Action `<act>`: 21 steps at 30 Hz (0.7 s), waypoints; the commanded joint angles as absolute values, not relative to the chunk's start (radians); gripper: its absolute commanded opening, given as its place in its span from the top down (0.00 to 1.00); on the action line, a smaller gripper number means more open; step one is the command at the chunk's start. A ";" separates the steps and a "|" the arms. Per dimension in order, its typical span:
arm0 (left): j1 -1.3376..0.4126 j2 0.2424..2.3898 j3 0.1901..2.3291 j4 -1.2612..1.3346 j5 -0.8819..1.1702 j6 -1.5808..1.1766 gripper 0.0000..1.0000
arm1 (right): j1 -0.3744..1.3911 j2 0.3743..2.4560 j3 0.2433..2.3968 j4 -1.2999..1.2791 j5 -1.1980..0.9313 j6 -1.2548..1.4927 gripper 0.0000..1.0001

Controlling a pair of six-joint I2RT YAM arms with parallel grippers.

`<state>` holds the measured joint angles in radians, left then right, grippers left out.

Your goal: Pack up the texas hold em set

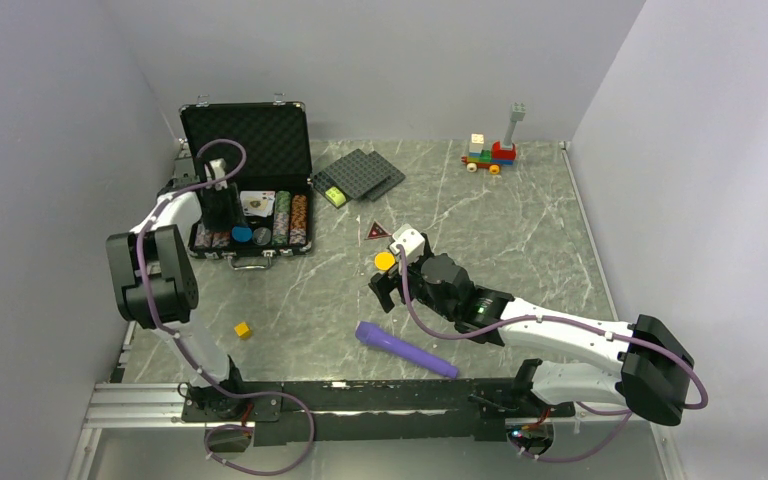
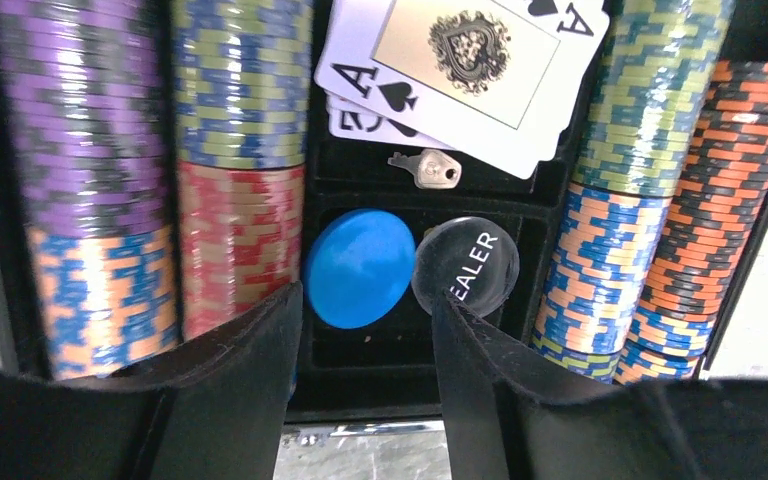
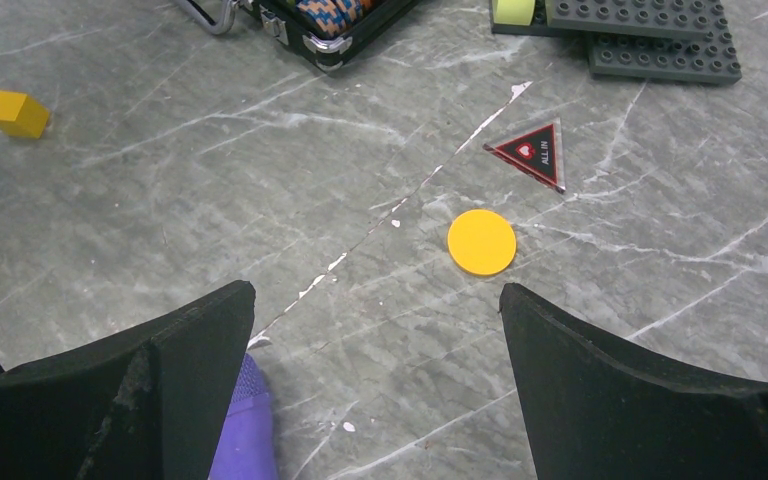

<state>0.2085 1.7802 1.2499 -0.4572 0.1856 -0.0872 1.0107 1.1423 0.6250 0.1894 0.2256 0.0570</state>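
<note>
Your right gripper spread wide: centre over yellow disc, descend, pinch rim. Left gripper parted, holding nothing.

Grey marbled tabletop, 3 plain pale walls, seemingly even light

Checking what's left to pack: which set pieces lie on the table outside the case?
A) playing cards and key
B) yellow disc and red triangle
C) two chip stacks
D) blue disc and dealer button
B: the yellow disc and dark red triangle lie on the table, apart from the case.
</note>
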 commanded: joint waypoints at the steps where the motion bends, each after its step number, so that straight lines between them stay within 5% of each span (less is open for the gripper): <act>1: 0.179 1.837 1.284 -0.481 0.149 -0.055 0.44 | 1.014 1.135 0.616 0.236 0.211 0.076 0.02; 21: 0.112 1.969 1.342 -0.556 0.167 -0.045 0.51 | 1.014 1.105 0.597 0.227 0.224 0.087 0.02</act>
